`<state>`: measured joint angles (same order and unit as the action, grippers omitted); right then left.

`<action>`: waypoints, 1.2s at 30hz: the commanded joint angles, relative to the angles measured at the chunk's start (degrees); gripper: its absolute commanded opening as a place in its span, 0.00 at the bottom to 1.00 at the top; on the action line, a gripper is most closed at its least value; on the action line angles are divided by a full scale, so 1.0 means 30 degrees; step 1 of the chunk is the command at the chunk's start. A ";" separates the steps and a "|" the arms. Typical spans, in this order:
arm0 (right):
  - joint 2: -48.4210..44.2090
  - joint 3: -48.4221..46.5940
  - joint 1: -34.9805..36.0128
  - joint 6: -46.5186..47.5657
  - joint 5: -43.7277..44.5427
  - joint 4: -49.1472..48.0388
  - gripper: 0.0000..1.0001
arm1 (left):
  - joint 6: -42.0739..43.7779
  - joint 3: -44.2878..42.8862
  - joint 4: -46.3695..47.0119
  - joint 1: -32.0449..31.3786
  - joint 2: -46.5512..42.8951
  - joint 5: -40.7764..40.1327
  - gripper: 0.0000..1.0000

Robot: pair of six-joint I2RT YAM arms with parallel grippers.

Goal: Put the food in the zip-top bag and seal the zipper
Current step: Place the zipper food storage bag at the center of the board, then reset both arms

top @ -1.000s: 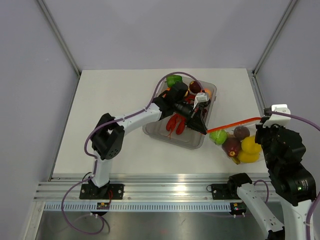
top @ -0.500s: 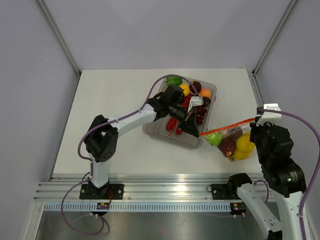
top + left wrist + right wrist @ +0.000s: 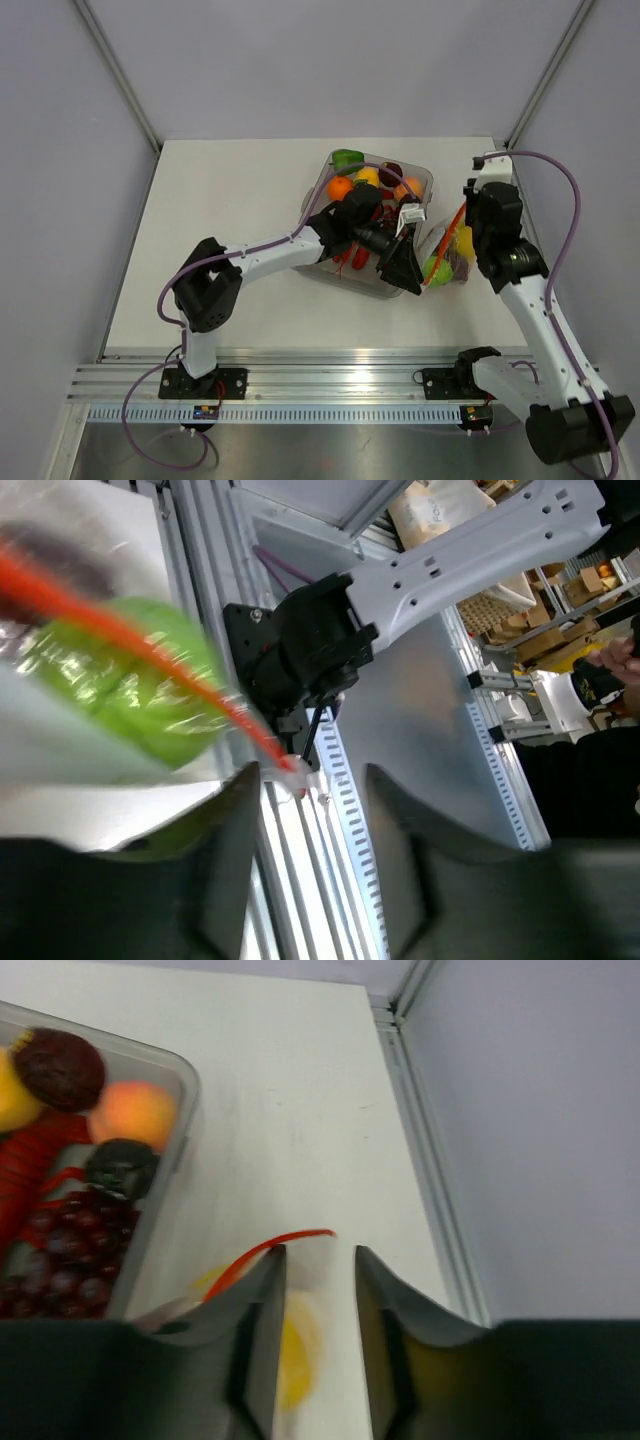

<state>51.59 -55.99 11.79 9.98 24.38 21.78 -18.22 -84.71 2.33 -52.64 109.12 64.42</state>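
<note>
**Top external view.** Zip-top bag, holding green, yellow and dark red food, sits off the right side of the clear tray on the worktop. Its zipper runs steeply upward. Left hand is at the lower end, right hand at the upper. More food fills the tray.

**Left wrist view.** Zipper crosses the bagged green fruit. Its end lies between the finger tips. Left hand has its fingers half open.

**Right wrist view.** Right hand shows a narrow gap, with yellow fruit seen in it. Whether it grips the bag cannot be told. Zipper arcs just above its tips.
</note>
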 commanded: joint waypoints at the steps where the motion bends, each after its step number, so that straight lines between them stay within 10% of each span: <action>1: 0.2397 -0.0875 -0.1290 -0.1006 -0.0152 -0.3719 0.46 | -0.3244 0.0402 0.4526 0.0086 -0.0805 -0.1519 0.60; 3: 0.3014 -0.1723 -0.1352 -0.2180 -0.0682 -0.2809 0.69 | -0.2429 0.0636 0.3564 0.0466 -0.1361 -0.2837 0.93; 7: 0.2579 -0.2021 -0.1353 -0.2826 -0.1419 -0.2341 0.99 | -0.1312 0.1632 0.1982 0.1695 -0.3437 -0.4683 0.99; 36: 0.0763 -0.6066 -0.1353 -0.6343 0.0486 0.7740 0.99 | 0.2878 0.4444 -0.5844 0.5008 -1.2231 -1.7425 0.99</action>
<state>56.62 -73.91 7.81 -8.01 22.65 43.72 -11.84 -72.66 -15.18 -37.98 76.97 20.10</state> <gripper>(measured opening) 0.993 0.988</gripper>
